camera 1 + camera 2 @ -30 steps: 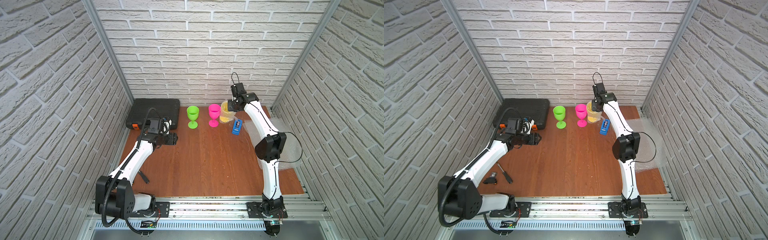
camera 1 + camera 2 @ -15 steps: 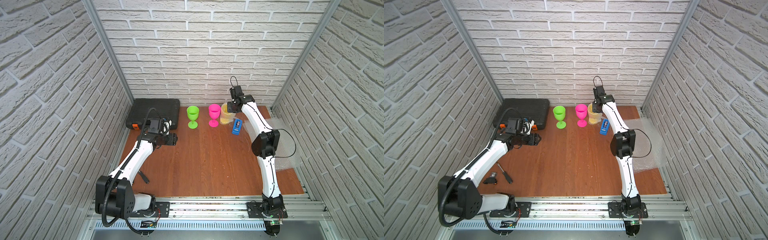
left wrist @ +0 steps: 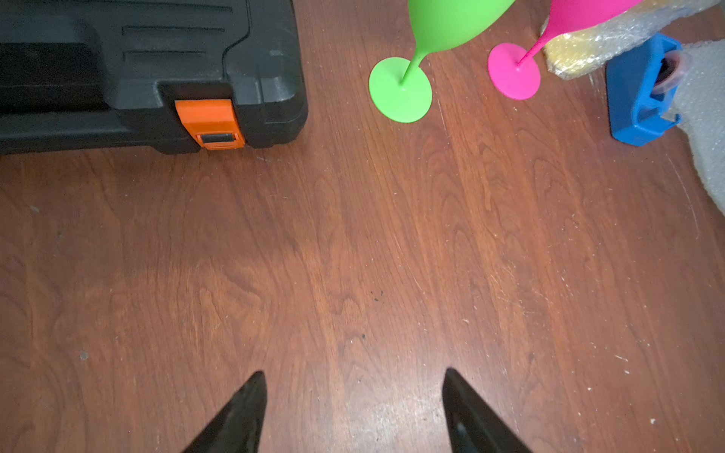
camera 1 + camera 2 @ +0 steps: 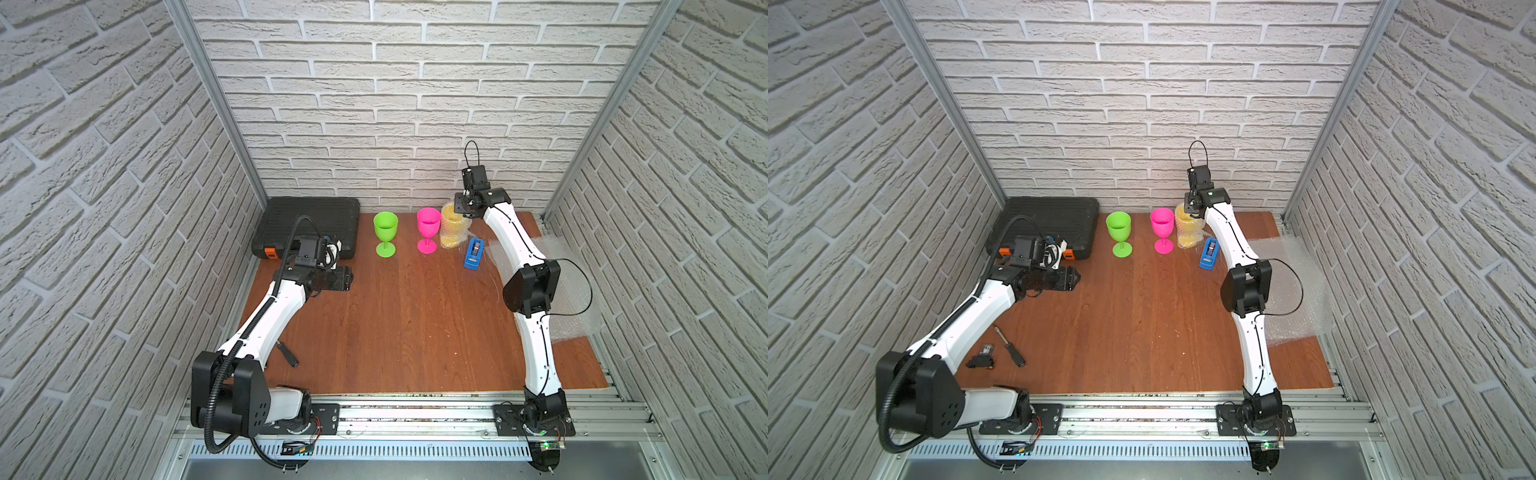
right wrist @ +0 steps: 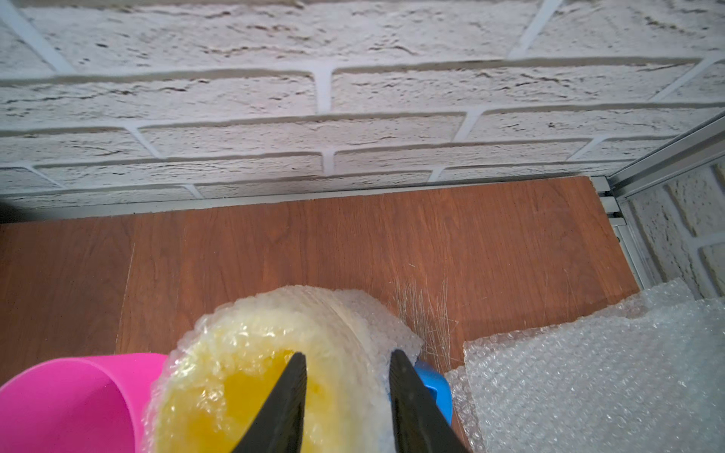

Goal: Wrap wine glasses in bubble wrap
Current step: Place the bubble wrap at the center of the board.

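Observation:
Three wine glasses stand in a row by the back wall: lime green (image 4: pixel 385 232) (image 4: pixel 1119 232), hot pink (image 4: pixel 428 228) (image 4: pixel 1162 228), and yellow (image 4: pixel 453 228) (image 4: pixel 1190 232), which is wrapped in bubble wrap. My right gripper (image 4: pixel 463 210) (image 5: pixel 347 361) hangs over the yellow glass's (image 5: pixel 243 372) rim, open, with the wrapped rim between its parted jaws. More bubble wrap sheets (image 4: pixel 569 291) (image 5: pixel 588 372) lie flat at the right. My left gripper (image 4: pixel 349 278) (image 3: pixel 353 376) is open over bare table, well short of the green glass (image 3: pixel 400 86).
A blue tape dispenser (image 4: pixel 473 253) (image 3: pixel 639 90) stands just in front of the yellow glass. A black tool case (image 4: pixel 311 224) (image 3: pixel 137 70) fills the back left corner. A screwdriver (image 4: pixel 1011 351) and a small black part (image 4: pixel 982 357) lie near the left arm's base.
My right gripper's jaws have parted over the wrapped yellow glass, and that arm's elbow has shifted slightly left. The left arm has not moved.

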Available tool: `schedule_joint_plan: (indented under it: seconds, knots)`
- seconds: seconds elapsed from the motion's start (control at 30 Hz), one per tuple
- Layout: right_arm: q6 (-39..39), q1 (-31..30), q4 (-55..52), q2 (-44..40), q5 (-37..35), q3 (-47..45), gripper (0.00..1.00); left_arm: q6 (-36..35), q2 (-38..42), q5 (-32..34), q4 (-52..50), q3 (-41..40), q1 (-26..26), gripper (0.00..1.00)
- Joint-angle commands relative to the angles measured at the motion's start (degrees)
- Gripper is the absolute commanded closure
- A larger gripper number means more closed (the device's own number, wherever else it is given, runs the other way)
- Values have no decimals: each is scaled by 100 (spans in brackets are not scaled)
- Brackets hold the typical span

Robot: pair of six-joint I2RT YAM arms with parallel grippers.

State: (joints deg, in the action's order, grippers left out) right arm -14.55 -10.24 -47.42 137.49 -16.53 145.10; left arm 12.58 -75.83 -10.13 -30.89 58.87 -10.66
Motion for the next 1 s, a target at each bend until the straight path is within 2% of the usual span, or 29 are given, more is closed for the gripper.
schedule_joint_plan:
  seconds: [0.0,0.2,0.47,0.63,0.97]
  knots:
    - [-19,142,450,140,-48,127,63,-73,-43,37,15,120,46,30]
    - [-48,298,441,407,216,156,63,-71,-157,16,-26,145,47,30]
    - [-27,397,534,455,229,155,63,-78,-219,27,-46,160,54,30]
    - [-23,404,779,627,661,153,62,-79,-230,40,-61,160,55,30]
    - [-137,400,945,1091,892,177,63,-80,-281,33,-104,160,50,30]
